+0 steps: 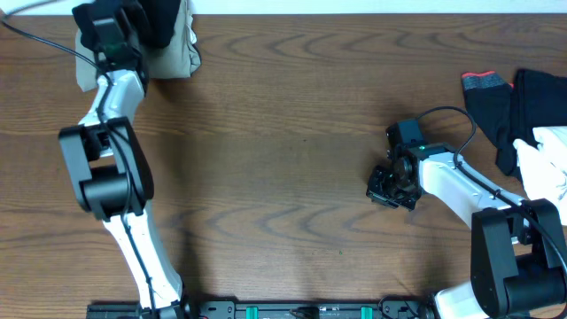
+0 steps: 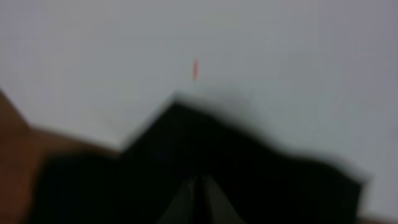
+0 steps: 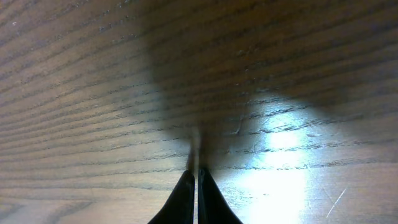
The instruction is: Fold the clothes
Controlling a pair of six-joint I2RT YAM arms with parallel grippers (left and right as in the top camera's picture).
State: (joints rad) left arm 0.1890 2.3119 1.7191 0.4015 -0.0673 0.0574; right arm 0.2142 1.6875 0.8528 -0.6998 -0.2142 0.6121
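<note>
Overhead view, and the left arm is stretched to the upper left corner of the frame, where a black garment (image 1: 166, 21) lies on top of a tan garment (image 1: 174, 58) at the table's (image 1: 292, 133) far edge. The left gripper (image 2: 198, 182) sits right over that stack. Its wrist camera is badly blurred, but the two fingers look pressed together with black cloth filling the frame just past the tips. I can't tell whether any fabric is pinched between them.

Over to the right side: the right gripper (image 3: 197, 173) is clenched tight with nothing in it, its tips hanging over bare wood grain at centre right of the overhead frame. At the right edge, well apart from it, lie a dark piece with a red edge (image 1: 489, 96) and a white cloth (image 1: 551, 152).
</note>
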